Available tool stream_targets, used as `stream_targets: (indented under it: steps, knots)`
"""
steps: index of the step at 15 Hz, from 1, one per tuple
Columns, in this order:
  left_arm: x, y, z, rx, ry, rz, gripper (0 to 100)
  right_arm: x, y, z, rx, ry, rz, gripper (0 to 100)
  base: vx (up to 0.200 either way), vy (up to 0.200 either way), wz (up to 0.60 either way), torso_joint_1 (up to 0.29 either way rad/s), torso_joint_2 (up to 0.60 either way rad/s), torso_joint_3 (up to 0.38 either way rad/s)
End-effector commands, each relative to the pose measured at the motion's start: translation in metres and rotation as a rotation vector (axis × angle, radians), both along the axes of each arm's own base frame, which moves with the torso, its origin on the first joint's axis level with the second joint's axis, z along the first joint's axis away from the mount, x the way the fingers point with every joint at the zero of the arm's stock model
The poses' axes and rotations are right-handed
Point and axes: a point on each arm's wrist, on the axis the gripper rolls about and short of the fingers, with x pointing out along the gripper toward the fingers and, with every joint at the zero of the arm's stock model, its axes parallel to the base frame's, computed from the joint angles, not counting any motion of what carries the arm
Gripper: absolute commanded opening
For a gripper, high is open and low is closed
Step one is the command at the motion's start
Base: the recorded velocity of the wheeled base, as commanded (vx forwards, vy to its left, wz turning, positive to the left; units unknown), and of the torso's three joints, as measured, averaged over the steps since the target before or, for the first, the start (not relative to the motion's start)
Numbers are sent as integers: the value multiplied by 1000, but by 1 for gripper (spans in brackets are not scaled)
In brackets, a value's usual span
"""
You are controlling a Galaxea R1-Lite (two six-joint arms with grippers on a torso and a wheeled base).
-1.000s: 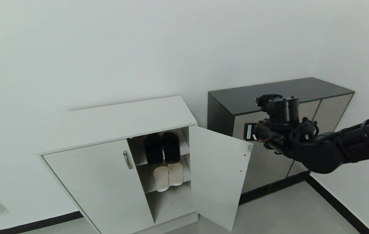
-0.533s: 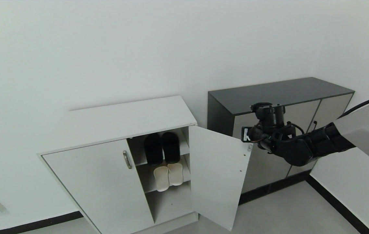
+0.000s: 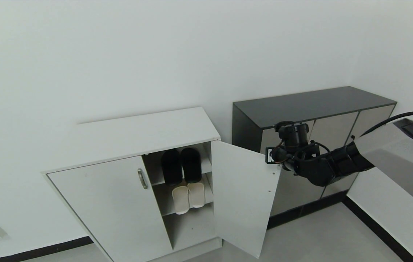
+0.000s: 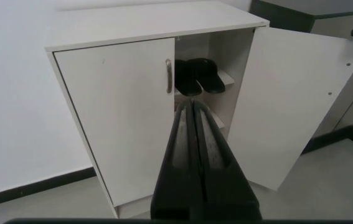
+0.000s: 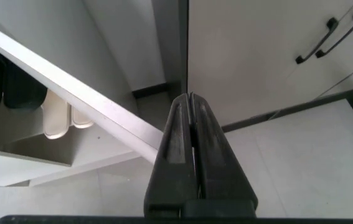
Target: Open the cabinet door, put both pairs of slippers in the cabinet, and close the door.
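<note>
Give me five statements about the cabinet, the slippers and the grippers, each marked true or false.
1. The black slippers sit above the white slippers inside the cabinet. True.
2. Both cabinet doors are shut. False: the right door stands open; the left door is shut.
3. The right gripper is shut on nothing. True.
4. The white slippers lie outside the cabinet. False: they are inside it.
5. The left gripper is open. False: it is shut.
</note>
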Motion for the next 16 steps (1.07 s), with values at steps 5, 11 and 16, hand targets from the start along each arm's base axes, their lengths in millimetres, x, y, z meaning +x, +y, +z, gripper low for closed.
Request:
stream_targets:
  steps: [5,11,16]
  knots:
    - [0,0,0,0,2,0,0,-3,5,-5,-10,27,11,0,0,0,0,0,0,0]
    - [0,0,0,0,-1,0,0,-61,37,7,-14,56,132,0,0,0,0,0,0,0]
    - [0,0,0,-2,-1,0,0,-117,73,18,26,-3,266,0,0,0,0,0,0,0]
